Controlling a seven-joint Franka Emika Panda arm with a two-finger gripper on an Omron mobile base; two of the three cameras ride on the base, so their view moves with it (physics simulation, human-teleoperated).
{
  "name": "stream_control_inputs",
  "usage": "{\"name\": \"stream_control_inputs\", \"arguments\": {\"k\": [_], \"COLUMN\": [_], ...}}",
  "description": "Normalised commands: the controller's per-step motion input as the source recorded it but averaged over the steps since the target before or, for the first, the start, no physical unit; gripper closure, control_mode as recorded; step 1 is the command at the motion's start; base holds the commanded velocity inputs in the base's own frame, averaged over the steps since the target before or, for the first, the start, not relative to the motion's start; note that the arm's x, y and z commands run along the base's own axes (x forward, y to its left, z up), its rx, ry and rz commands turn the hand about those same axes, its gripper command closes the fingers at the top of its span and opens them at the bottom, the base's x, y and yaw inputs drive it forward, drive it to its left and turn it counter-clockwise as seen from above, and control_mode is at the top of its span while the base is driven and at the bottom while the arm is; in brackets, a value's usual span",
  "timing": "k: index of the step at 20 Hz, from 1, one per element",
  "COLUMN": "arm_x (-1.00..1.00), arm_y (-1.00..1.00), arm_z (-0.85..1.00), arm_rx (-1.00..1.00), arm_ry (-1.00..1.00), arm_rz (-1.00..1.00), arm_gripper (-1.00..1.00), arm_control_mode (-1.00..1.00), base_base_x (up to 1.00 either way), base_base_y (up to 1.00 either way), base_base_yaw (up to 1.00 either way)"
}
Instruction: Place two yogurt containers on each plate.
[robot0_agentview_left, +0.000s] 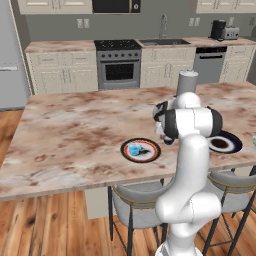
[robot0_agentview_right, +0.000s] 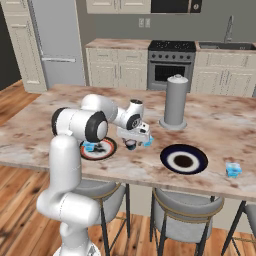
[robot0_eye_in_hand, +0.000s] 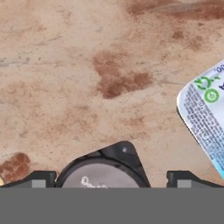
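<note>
Your gripper (robot0_agentview_right: 135, 145) hangs wide open, empty, over a small dark blackish yogurt cup (robot0_eye_in_hand: 101, 174); next, I'd judge, descend and close on it, then carry it to the dark blue-rimmed round plate (robot0_agentview_right: 184, 159).

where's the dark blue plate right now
In the right base view the dark blue plate lies near the counter's front edge, right of the gripper, before the grey cylinder.

On the marbled island counter (robot0_agentview_left: 75, 130), a red-rimmed plate (robot0_agentview_left: 140, 150) carries a pale blue yogurt cup (robot0_agentview_left: 134, 149) with a dark cup (robot0_agentview_left: 146, 149) just beside it. The white arm (robot0_agentview_left: 192, 150) partly covers a blue-black rimmed plate (robot0_agentview_left: 226, 143) and a tall grey cylinder (robot0_agentview_left: 187, 81).
</note>
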Motion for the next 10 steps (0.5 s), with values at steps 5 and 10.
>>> {"name": "stream_control_inputs", "arguments": {"k": [5,10], "arm_x": [0.0,0.0], "arm_y": [-0.02,-0.06], "arm_z": [-0.26,-0.08], "arm_rx": [0.0,0.0], "arm_ry": [0.0,-0.01], "arm_rz": [0.0,0.0], "arm_gripper": [-1.0,-1.0], "arm_control_mode": [-1.0,-1.0], "base_base_x": [0.0,0.0], "base_base_y": [0.0,0.0], "base_base_yaw": [0.0,0.0]}}
